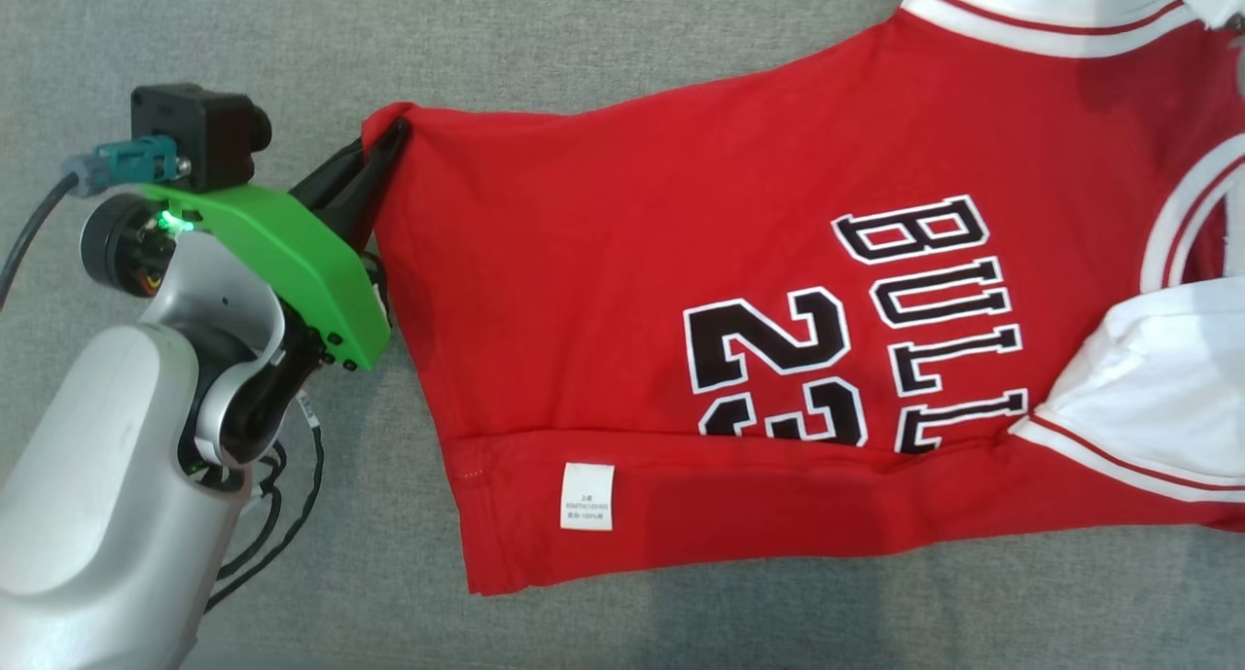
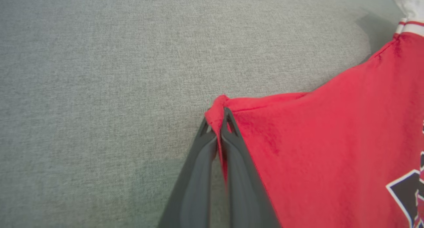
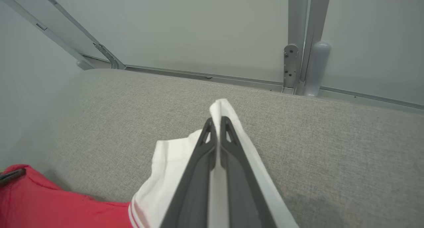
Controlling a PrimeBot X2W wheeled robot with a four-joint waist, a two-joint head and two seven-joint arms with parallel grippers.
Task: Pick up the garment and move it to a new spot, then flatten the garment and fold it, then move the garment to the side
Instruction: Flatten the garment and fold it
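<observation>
The garment [image 1: 739, 291] is a red jersey with black lettering and white trimmed panels, spread across the grey cushion. My left gripper [image 1: 384, 145] is shut on its red hem corner at the left. In the left wrist view the red corner [image 2: 218, 109] is pinched between the two dark fingers of the left gripper [image 2: 217, 120]. In the right wrist view my right gripper [image 3: 217, 122] is shut on a white panel [image 3: 222, 109] of the garment, with red cloth [image 3: 49, 201] at the lower left.
A grey fabric cushion [image 1: 243, 38] lies under everything. A white care label [image 1: 586, 496] shows on the folded hem. Behind the cushion stand a pale wall and metal frame posts [image 3: 298, 56]. Black cables [image 1: 282, 514] hang by my left forearm.
</observation>
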